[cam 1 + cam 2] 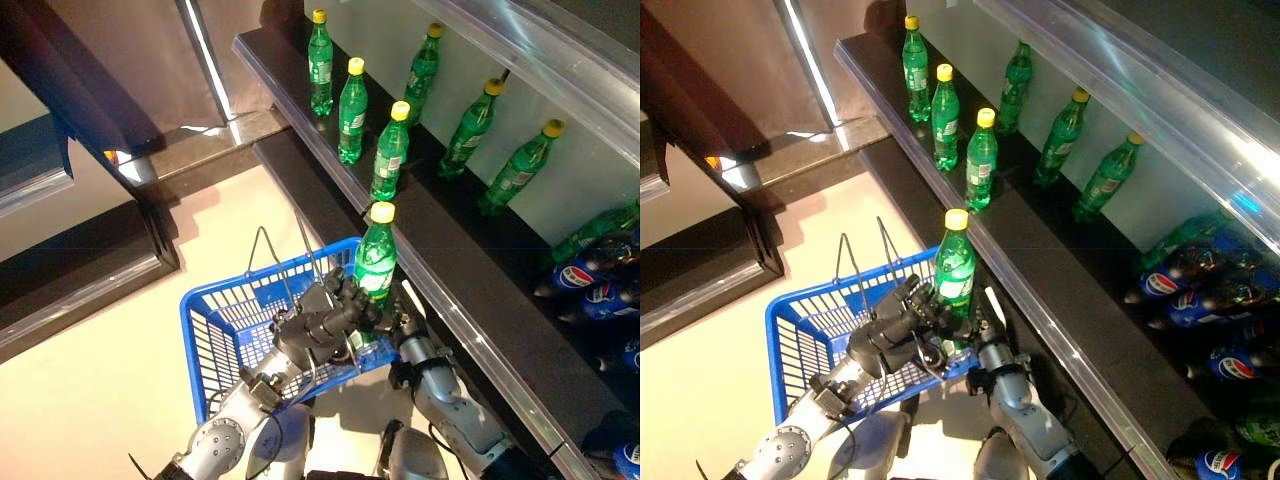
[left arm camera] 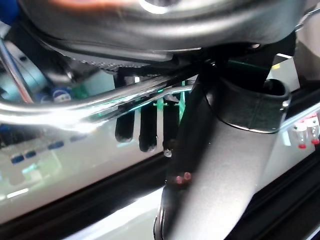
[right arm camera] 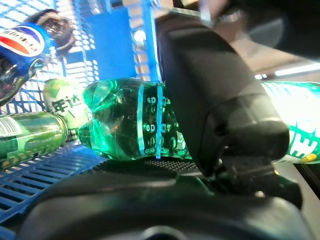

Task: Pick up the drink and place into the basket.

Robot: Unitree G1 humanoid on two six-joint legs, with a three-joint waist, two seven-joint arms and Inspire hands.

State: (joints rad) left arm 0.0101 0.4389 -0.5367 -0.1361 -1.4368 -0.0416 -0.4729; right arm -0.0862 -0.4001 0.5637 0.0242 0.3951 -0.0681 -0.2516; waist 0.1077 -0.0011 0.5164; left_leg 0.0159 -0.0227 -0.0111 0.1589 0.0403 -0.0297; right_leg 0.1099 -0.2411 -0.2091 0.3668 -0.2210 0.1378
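Note:
My right hand [image 1: 392, 322] is shut on a green bottle with a yellow cap [image 1: 375, 262] and holds it upright over the right rim of the blue basket [image 1: 200, 312]. In the right wrist view my thumb [image 3: 215, 100] curls across the green bottle [image 3: 135, 125], with the basket's blue mesh [image 3: 45, 172] beyond it. My left hand [image 1: 318, 322] is shut on the basket's thin wire handles [image 1: 266, 250] and holds the basket raised in front, close beside the right hand. The handles also show in the left wrist view [image 2: 75, 107].
A dark cola bottle [image 3: 20, 45] and green drinks [image 3: 30, 132] lie in the basket. A black shelf [image 1: 470, 270] runs along the right with upright green bottles [image 1: 390, 150] and, further along, cola bottles with blue labels [image 1: 590, 275]. Pale floor [image 1: 80, 380] lies to the left.

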